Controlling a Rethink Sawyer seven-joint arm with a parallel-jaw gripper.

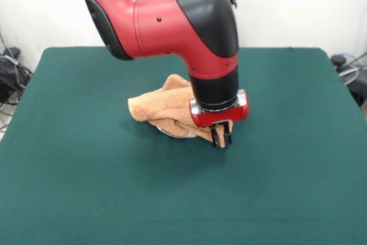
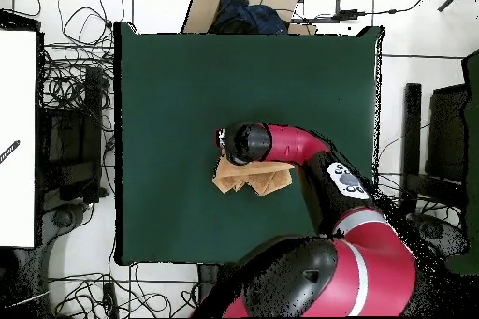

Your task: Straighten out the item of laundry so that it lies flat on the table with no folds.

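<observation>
We see the green bench (image 1: 69, 176) with wide bare cloth on every side, so sliding off its edge is the least of our worries. The towel (image 1: 157, 110) lies bunched near its middle, folded over itself in thick layers, with a pale patch showing under its front edge. The arm (image 1: 172, 15) comes down over the towel's near corner, and the pincer (image 1: 221, 136) sits low at that corner, its tips close together on what looks like a fold of terry, though we cannot tell how firmly. We judge the main risk is a grip on several layers at once, so a pull drags the whole heap instead of opening it; a shallow pinch could also slip free.
</observation>
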